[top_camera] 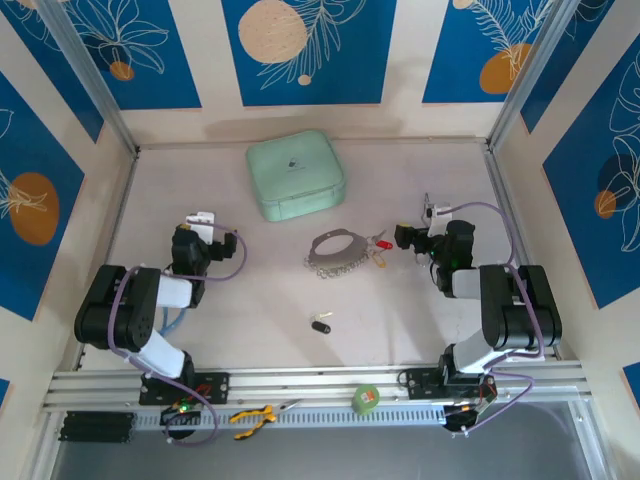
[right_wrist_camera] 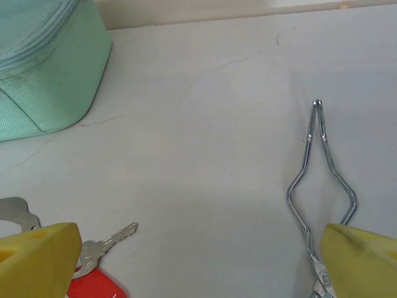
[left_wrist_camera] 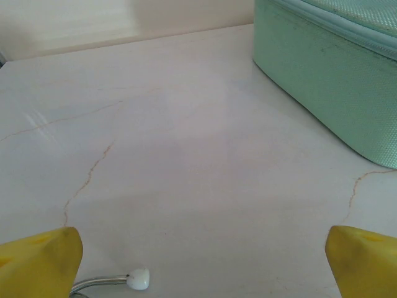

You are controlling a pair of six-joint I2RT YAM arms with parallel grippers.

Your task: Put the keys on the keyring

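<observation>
The keyring [top_camera: 335,250], a thin silver oval loop with a beaded chain, lies mid-table. A red-tagged key [top_camera: 381,243] and a yellow-tagged key [top_camera: 378,260] rest just right of it. The black-headed key [top_camera: 320,324] lies alone nearer the front. My right gripper [top_camera: 413,236] stands open just right of the red key. In the right wrist view the red-tagged key [right_wrist_camera: 99,248] sits by the left finger [right_wrist_camera: 37,261], with an edge of the keyring [right_wrist_camera: 15,211] beyond it. My left gripper [top_camera: 203,222] is open at the left, over bare table [left_wrist_camera: 201,261].
A mint-green case [top_camera: 295,178] sits at the back centre; its side shows as the case [left_wrist_camera: 329,68] and the case [right_wrist_camera: 43,62]. A bent silver wire tool [right_wrist_camera: 322,180] lies by my right finger. A white-tipped wire [left_wrist_camera: 138,279] pokes in low. A green tape roll [top_camera: 366,398] and yellow pliers [top_camera: 255,415] rest on the front rail.
</observation>
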